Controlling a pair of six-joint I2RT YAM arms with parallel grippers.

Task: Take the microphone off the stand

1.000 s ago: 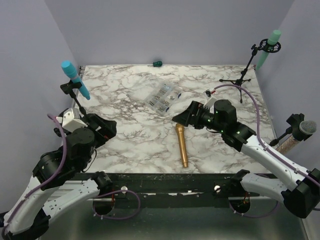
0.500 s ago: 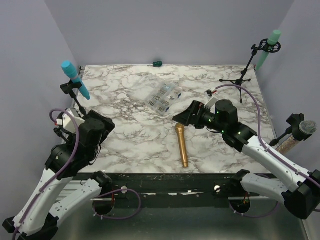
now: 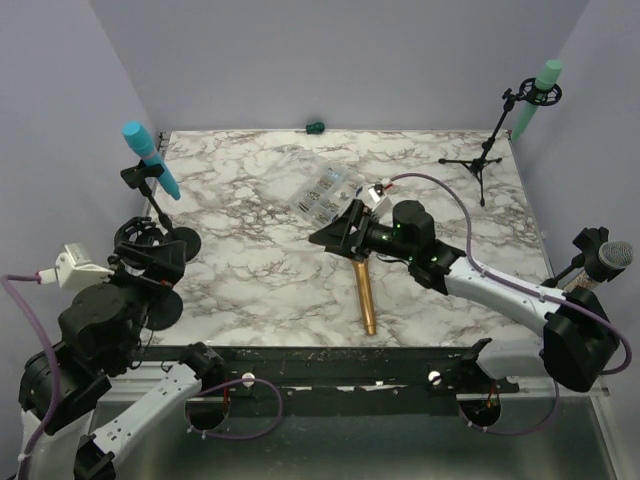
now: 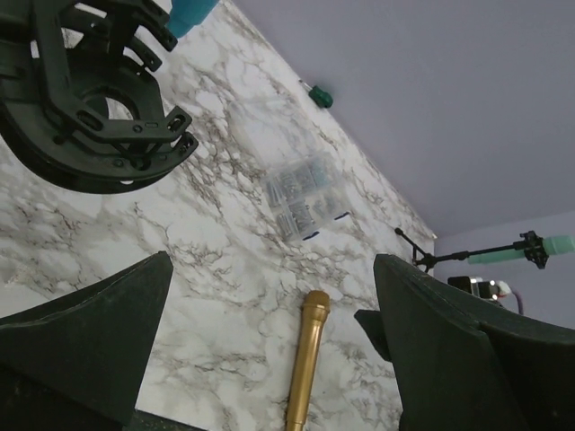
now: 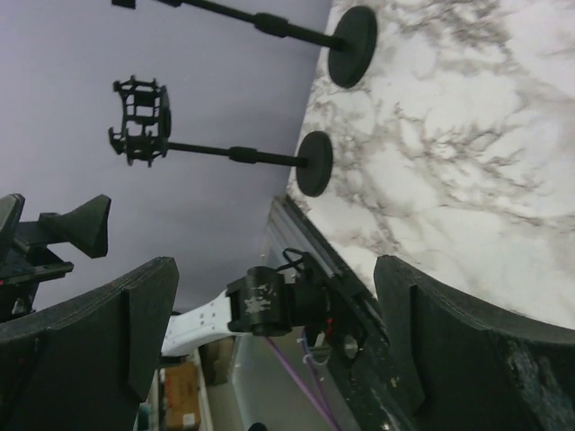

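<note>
Marble table [image 3: 260,270], gold microphone [image 3: 364,295] lying flat; left pincer [image 4: 271,269] wide, right pincer [image 5: 274,269] wide

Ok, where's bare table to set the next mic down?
Best patch: bare marble between the gold microphone and the left stand bases. Also open: the back strip between the clear box and the tripod stand. Crowded: the left edge, and the centre where the right claw hangs between box and microphone.

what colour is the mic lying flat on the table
The mic is metallic gold along its whole length. It shows best in the top external view.
</note>
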